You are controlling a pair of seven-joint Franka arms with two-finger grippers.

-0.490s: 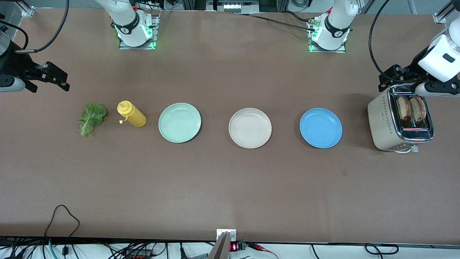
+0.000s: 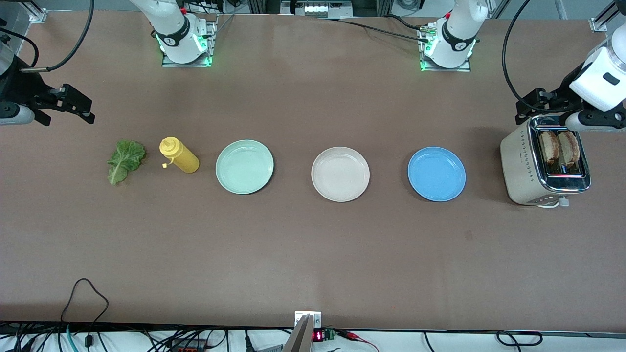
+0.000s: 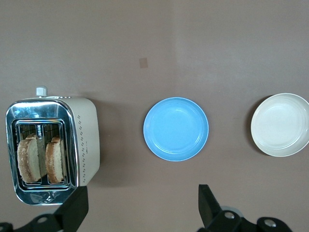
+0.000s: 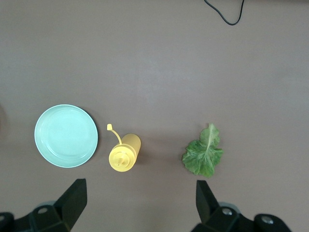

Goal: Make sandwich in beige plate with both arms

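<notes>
A matte brown table (image 2: 313, 254) filled nearly the whole front view, with cables and a small red display along its bottom edge and metal framing along the top. Across the middle ran a row: a lettuce leaf (image 2: 125, 160), a yellow squeeze bottle (image 2: 179, 155), a mint-green plate (image 2: 244, 166), the beige plate (image 2: 340, 174) at centre and bare, a blue plate (image 2: 436, 174), and a toaster (image 2: 544, 166) holding two bread slices (image 2: 558, 147) upright in its slots.

The right gripper (image 2: 73, 105) hung at the upper left of the frame, jaws spread wide and holding nothing. The left gripper (image 2: 540, 105) hung at the upper right, just above the toaster, likewise wide and holding nothing.

Against the earlier frame nothing on the table had shifted, and both arms sat almost exactly where they had been.
</notes>
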